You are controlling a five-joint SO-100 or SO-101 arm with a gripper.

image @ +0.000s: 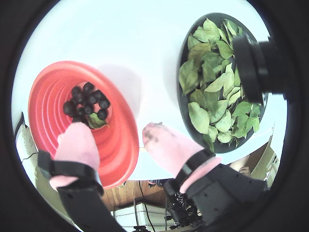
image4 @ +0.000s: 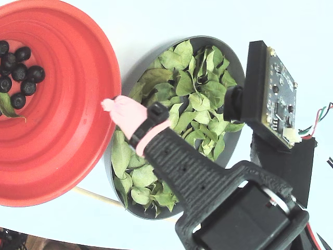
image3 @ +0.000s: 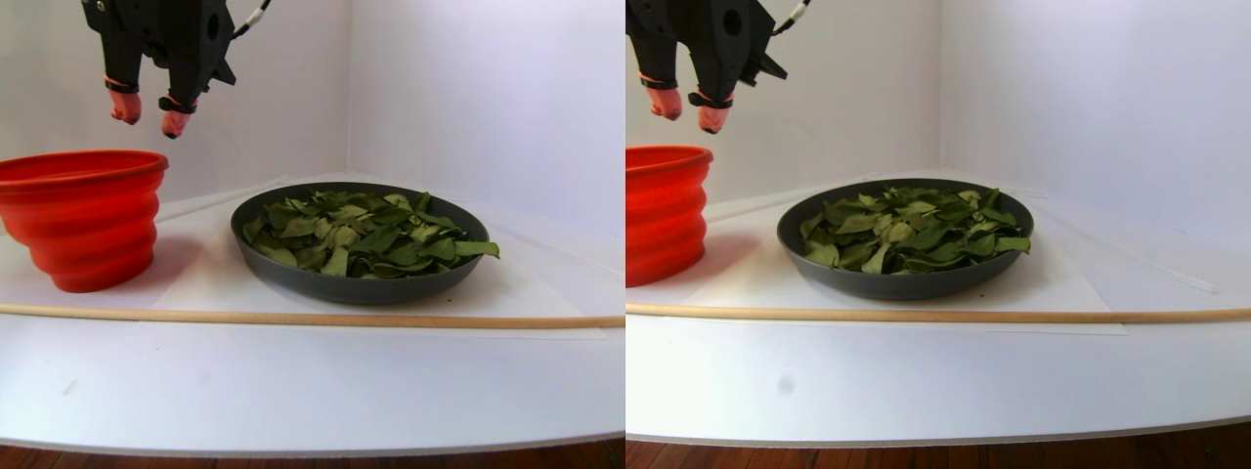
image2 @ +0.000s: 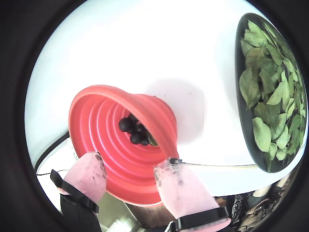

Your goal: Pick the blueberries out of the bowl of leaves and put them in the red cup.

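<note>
The gripper [image3: 145,115] was seen raised above the red cup [image3: 83,220] in the stereo pair view, its two pink-capped fingers parted and nothing held between them. In a wrist view the fingertips [image: 166,142] were spread, one over the cup's near rim and one over the white surface beside it. In the other wrist view the gripper [image2: 128,170] was likewise found empty, with dark smudges on both pink caps.

The blueberries [image: 87,101] were gathered in a cluster on the cup's bottom, a single green leaf [image: 96,122] lying against them. The same cluster [image4: 18,70] was shown in the fixed view near the picture's left edge.

The dark grey bowl [image3: 293,274] was set just beside the cup on the white table [image3: 313,381], the two apart by a narrow gap. It was filled with leaves [image3: 362,234] to the rim; no berries could be made out among them in any view. In a wrist view part of the bowl [image: 182,101] was hidden behind a black camera lens [image: 251,65], and in the fixed view the arm's black printed body [image4: 208,177] and a circuit board [image4: 273,99] were laid across it.

A thin wooden rod [image3: 293,318] was stretched along the table in front of both vessels, towards the front edge.
</note>
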